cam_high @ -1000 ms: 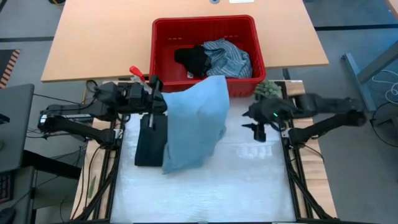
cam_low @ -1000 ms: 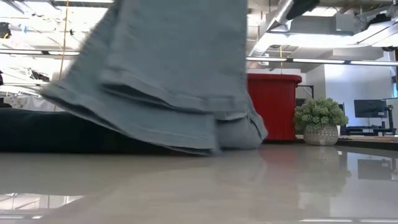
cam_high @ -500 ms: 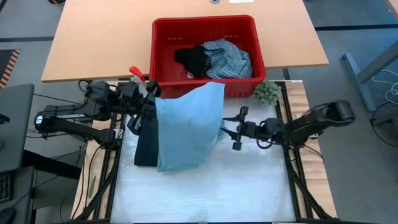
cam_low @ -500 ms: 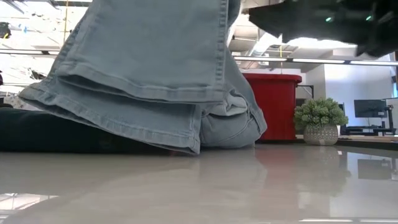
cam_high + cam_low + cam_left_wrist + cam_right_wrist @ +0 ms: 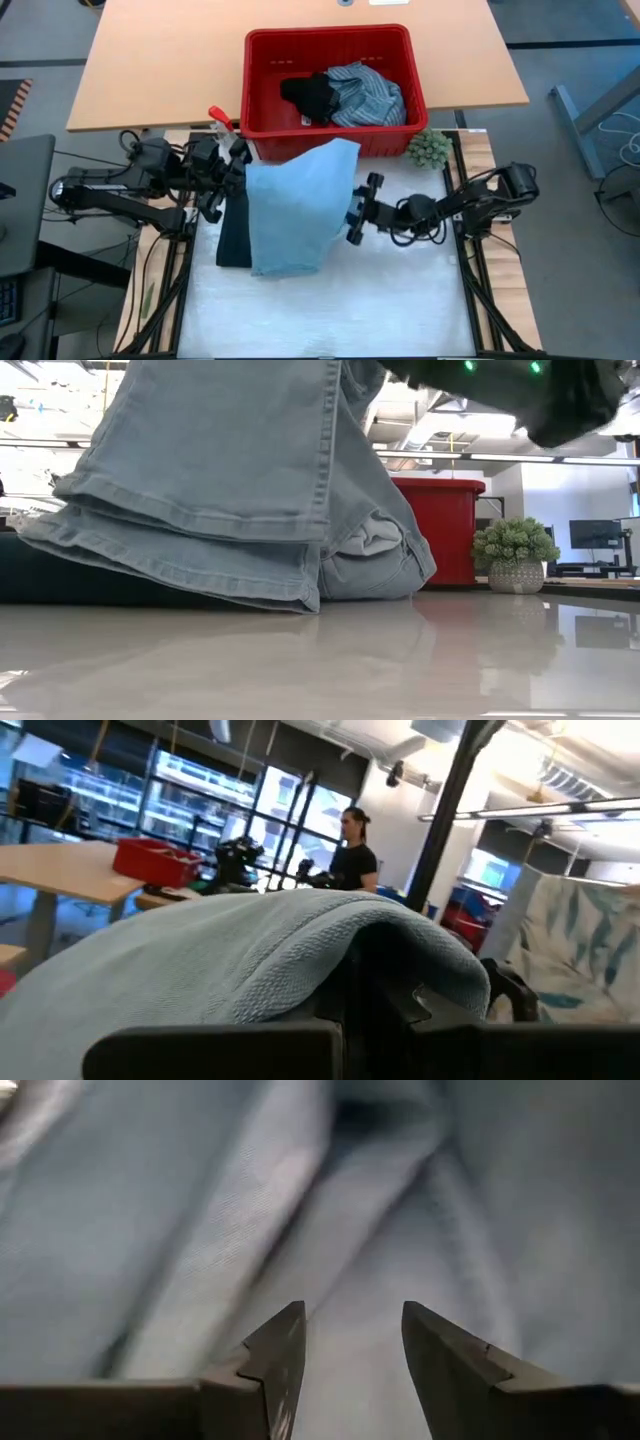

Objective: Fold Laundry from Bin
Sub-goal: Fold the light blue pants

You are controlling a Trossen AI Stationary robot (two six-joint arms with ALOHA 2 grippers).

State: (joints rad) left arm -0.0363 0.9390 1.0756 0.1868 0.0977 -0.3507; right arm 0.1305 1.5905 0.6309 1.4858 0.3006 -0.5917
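Note:
Light blue denim jeans (image 5: 295, 205) hang from my left gripper (image 5: 232, 172), which is shut on their upper left end. Their hems (image 5: 190, 560) rest on the table and partly on a dark navy piece (image 5: 234, 238). My right gripper (image 5: 352, 210) is open and points at the jeans' right edge; the cloth (image 5: 300, 1200) fills its wrist view just past the fingertips (image 5: 352, 1350). I cannot tell whether they touch it. The red bin (image 5: 262, 90) at the far side holds a blue-white striped shirt (image 5: 365, 95) and a small black piece (image 5: 310, 98). My left gripper holds the jeans by their upper left end (image 5: 250, 168). The denim (image 5: 250, 960) drapes over the fingers and hides the place of contact. The jeans hang slack below the gripper, slanting toward the table's right, with the leg hems (image 5: 190, 560) lying on the table.
A small potted green plant sits at the bin's near right corner, and a spray bottle with a red trigger (image 5: 222, 120) stands by its near left corner. A person (image 5: 352, 850) stands in the room beyond the table. The near half of the white tabletop (image 5: 330, 310) is bare.
My right gripper has moved toward the table's left, tipping from pointing down to pointing nearly level at the jeans' right edge. My left gripper has shifted a little toward the left edge and rolled; the jeans' upper part has swung left with it.

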